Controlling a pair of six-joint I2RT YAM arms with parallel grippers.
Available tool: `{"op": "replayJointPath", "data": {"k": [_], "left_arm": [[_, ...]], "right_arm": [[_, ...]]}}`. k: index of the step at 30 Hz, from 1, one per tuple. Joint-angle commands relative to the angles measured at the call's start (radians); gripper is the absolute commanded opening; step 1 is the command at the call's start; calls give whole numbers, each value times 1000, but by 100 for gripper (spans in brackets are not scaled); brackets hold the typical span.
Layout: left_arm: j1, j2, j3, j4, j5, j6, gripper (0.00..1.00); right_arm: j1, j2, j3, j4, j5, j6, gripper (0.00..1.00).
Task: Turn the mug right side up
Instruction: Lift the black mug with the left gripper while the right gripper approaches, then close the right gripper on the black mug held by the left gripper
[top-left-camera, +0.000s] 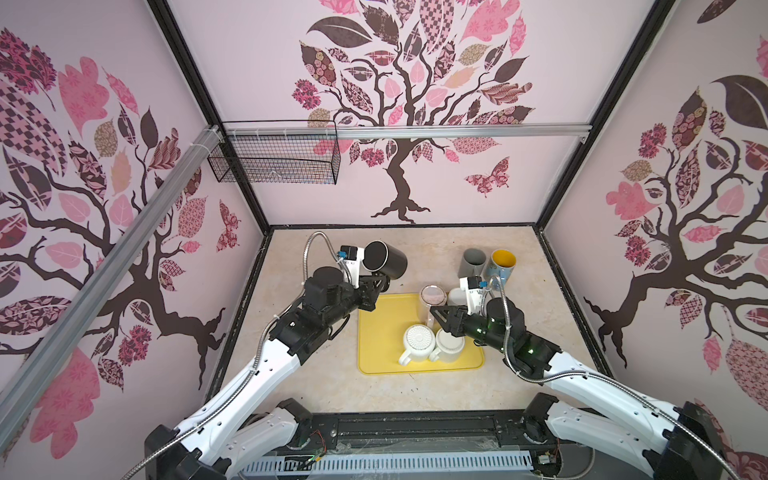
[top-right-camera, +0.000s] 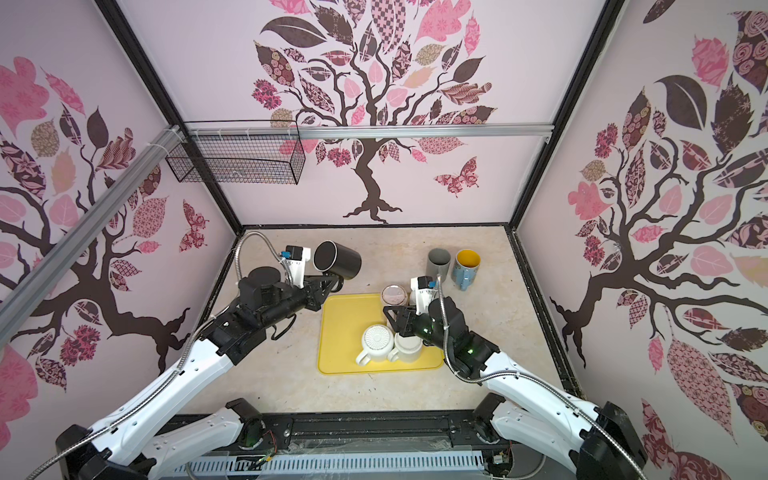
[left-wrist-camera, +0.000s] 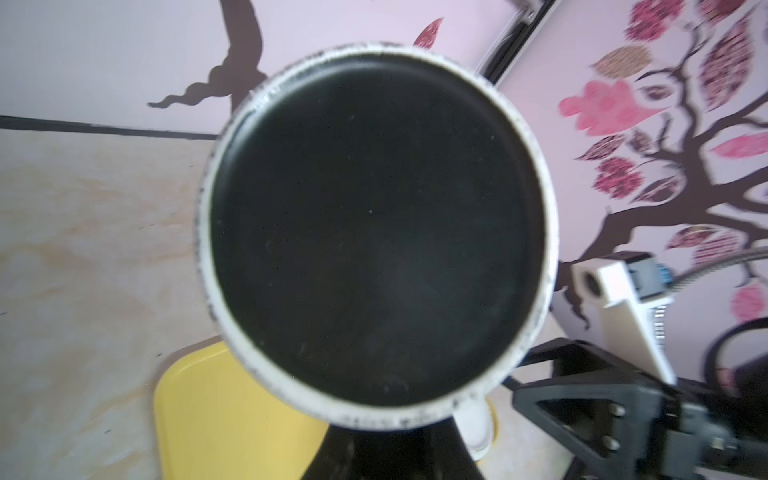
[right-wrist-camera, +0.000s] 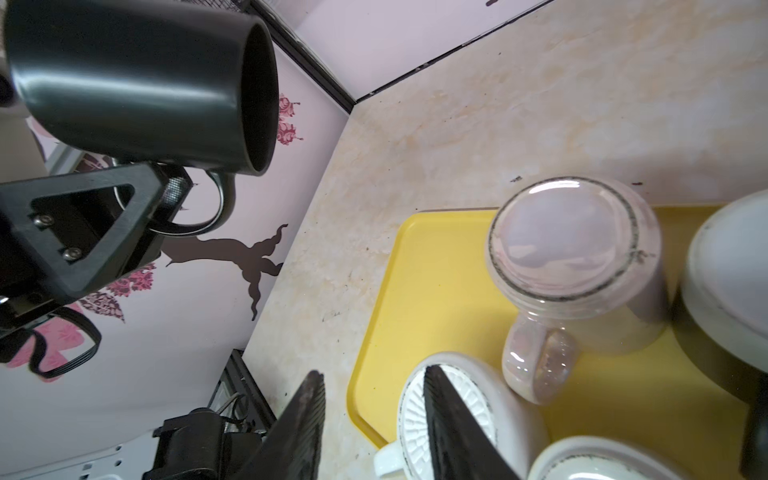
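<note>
Left claw (top-left-camera: 383, 285): I gripped the black mug (top-left-camera: 390, 261) by its handle, aloft.
Mug axis: lay sideways, mouth pointing away from my wrist.
Right claw (right-wrist-camera: 372, 374): part open, empty.

The glossy black ceramic mug (top-left-camera: 386, 261), its flat base edged by a worn white ring, hangs on its side above the left rear of the marbled table (top-left-camera: 432, 257), mouth pointing right, handle underneath.

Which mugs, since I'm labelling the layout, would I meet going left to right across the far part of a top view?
black mug, lifted and tipped → upside-down pink mug → grey mug → blue mug, yellow inside. The white mugs on the tray overlap, so they are left out.
</note>
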Motion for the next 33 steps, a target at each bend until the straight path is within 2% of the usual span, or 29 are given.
{"op": "replayJointPath", "data": {"k": [1,8,12,17,22,25,33], "left_arm": [[12,-18,-55,322,194,-173,0],[18,45,-161,733,312,-455,0],[19,97,-222,974,319,-607,0],[20,166,-248,1157,338,-726,0],[20,213,-255,1244,357,-776,0],[19,211,-266,1247,358,-773,0],[19,211,-297,1251,370,-759,0]], "right_arm": [[-5,3,19,125,-84,68,43],[-7,33,5,295,-190,176,43],[-8,38,-13,385,-224,231,44],[-8,45,-36,470,-245,286,49],[-13,79,-41,537,-250,325,49],[-25,96,-37,571,-248,340,46],[-49,155,-7,670,-283,372,46]]}}
